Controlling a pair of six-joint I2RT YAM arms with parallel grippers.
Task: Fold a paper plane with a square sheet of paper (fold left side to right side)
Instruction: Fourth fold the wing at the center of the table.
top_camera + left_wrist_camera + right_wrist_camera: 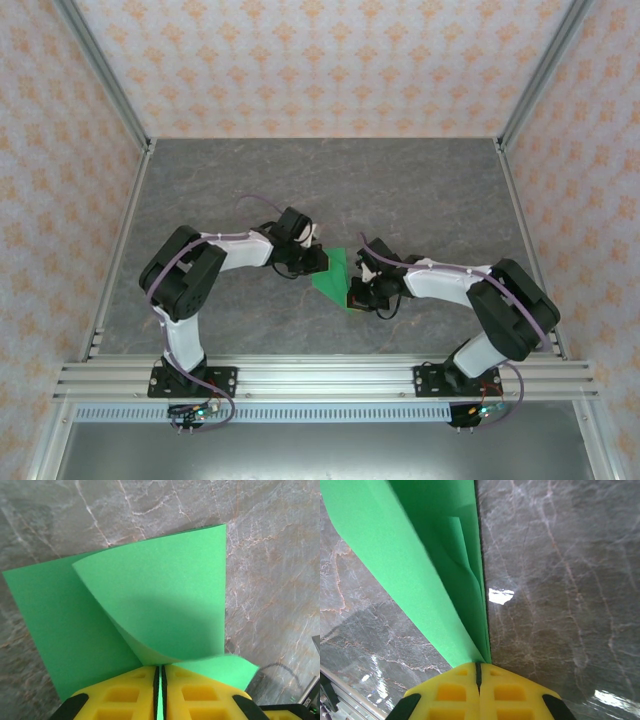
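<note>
- Left hand [160, 672]: yellow fingers [125, 695] pressed together on an edge of the square sheet of paper [165, 605]. A thin green strip shows in the seam between them, so the hand is gripping the sheet.
- Just ahead of the left hand the sheet is doubled. A curled upper layer bows over a flatter layer that spreads out to the hand's left, and a small flap pokes out on the right beside the fingertips.
- Right hand [478, 666]: fingers fully closed. The folded green layers narrow to a point at the fingertips and are pinched there.
- From the right hand the sheet extends ahead and leftward, with one straight edge running directly forward.
- Top view: the hands face each other, and the sheet spans the gap between them.
- Grey marbled table [400, 190] lies beneath and around both hands.
</note>
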